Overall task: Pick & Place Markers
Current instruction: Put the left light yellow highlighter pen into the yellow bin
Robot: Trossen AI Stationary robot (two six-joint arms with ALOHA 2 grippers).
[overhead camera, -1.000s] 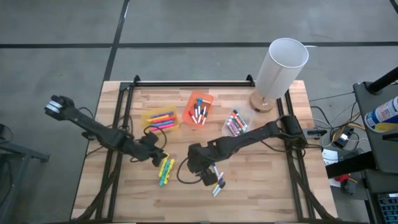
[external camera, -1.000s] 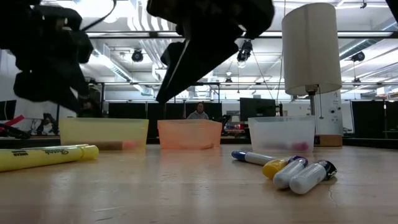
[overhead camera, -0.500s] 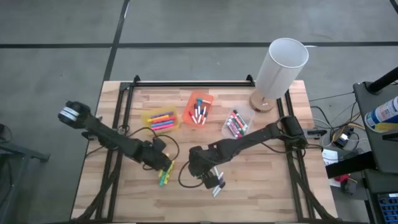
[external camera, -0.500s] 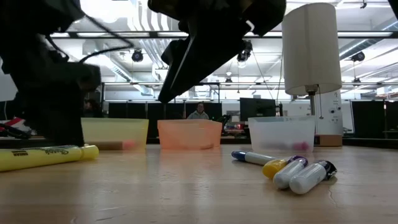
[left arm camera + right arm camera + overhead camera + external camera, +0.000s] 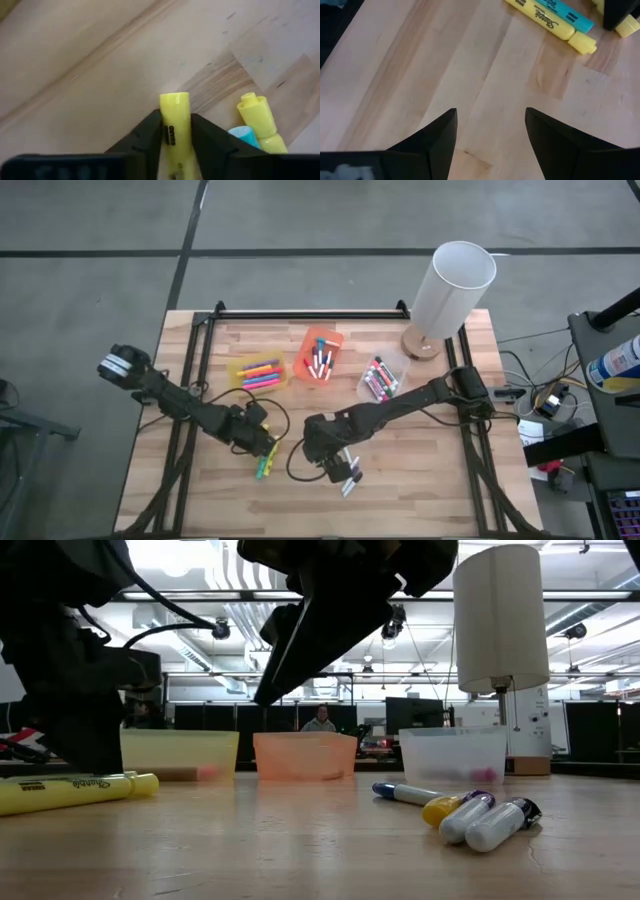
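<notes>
Your left gripper (image 5: 175, 142) is down at the table's near-left area, arm reaching in from the left edge, its fingers (image 5: 145, 140) closed against a yellow marker (image 5: 175, 125). Your right gripper (image 5: 490, 135) hangs near the table's middle, jaws spread wide with nothing between them

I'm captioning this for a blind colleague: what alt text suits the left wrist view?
The left pincer has its two dark fingers on either side of a yellow highlighter lying on the wooden table. Beside it lie another yellow marker and part of a light blue one.
</notes>
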